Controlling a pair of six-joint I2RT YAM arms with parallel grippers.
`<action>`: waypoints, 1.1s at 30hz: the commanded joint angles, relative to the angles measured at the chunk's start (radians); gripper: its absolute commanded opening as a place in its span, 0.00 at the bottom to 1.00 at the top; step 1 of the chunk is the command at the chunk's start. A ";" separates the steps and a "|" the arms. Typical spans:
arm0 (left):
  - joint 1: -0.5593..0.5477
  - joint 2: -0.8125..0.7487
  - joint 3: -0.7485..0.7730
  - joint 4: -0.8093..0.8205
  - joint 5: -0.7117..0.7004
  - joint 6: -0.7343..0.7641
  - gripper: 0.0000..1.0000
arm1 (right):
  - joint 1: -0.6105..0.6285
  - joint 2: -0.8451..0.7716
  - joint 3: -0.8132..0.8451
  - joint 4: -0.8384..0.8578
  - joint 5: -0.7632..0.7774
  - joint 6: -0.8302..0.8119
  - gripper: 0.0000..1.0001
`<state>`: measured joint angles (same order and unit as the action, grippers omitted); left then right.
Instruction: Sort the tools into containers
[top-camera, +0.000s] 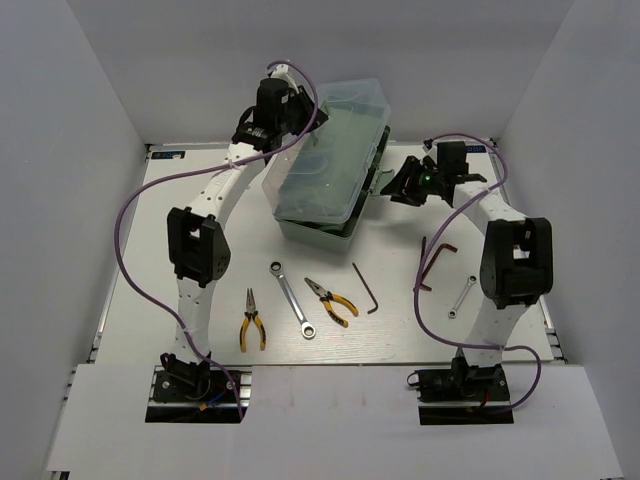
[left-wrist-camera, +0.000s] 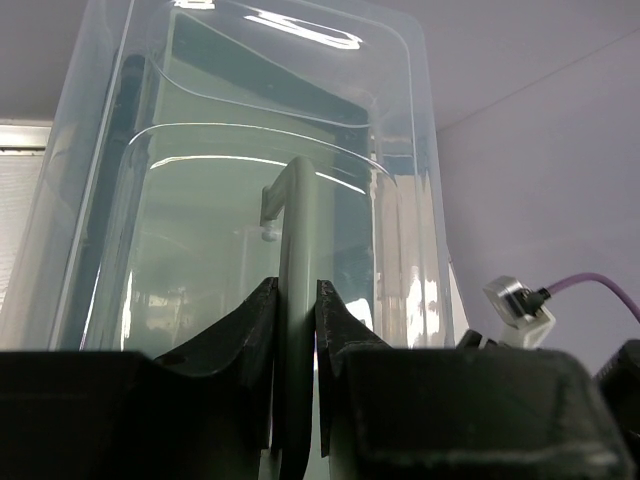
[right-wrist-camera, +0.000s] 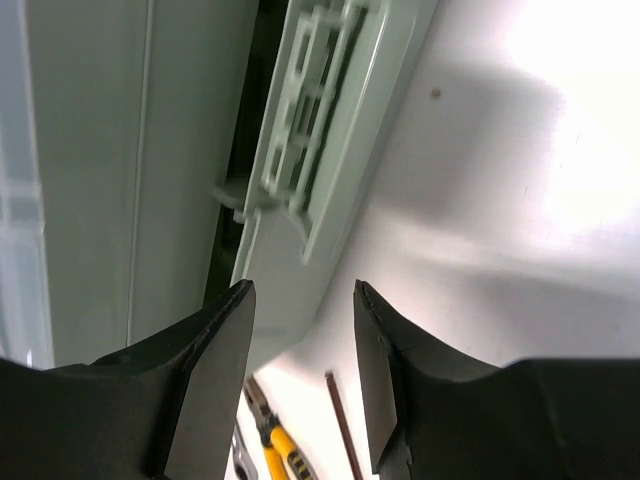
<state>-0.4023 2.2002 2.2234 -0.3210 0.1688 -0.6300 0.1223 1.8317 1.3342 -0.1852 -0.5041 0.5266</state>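
The worktop is a pale, matt white sheet, brightly lit, with a soft glare in the right wrist view. Plain white walls close it in on the left, the right and the far side. Purple cables loop off both arms above the surface.

The toolbox sits at the far middle of the worktop, turned at an angle. Its translucent lid is on top, and a dark gap shows between the lid and the green base on the right side. The left gripper is clamped on the pale green handle, with both fingers pressed against the bar. The right gripper is beside the box on its right with its jaws spread apart and nothing between them. The latch is just beyond its fingertips, and I cannot tell whether they touch.

All the tools lie loose on the worktop nearer the arms than the box. From left to right they are:
- pliers, just beside the left arm
- long wrench
- second pliers, near the long wrench
- black hex key
- two dark-red hex keys
- short wrench, close to the right arm

None of them touches the box.
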 joint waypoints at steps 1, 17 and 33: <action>-0.007 -0.200 0.035 0.175 0.054 -0.034 0.00 | -0.004 0.049 0.077 0.006 0.021 0.015 0.51; 0.034 -0.310 -0.085 0.178 0.054 -0.025 0.00 | -0.026 0.144 0.203 0.003 0.085 -0.025 0.00; 0.163 -0.560 -0.510 0.254 0.044 0.015 0.00 | -0.112 0.181 0.347 -0.037 0.056 -0.048 0.00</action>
<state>-0.2867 1.8118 1.7119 -0.2501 0.1902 -0.6292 0.0589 2.0079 1.6081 -0.2916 -0.4961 0.4938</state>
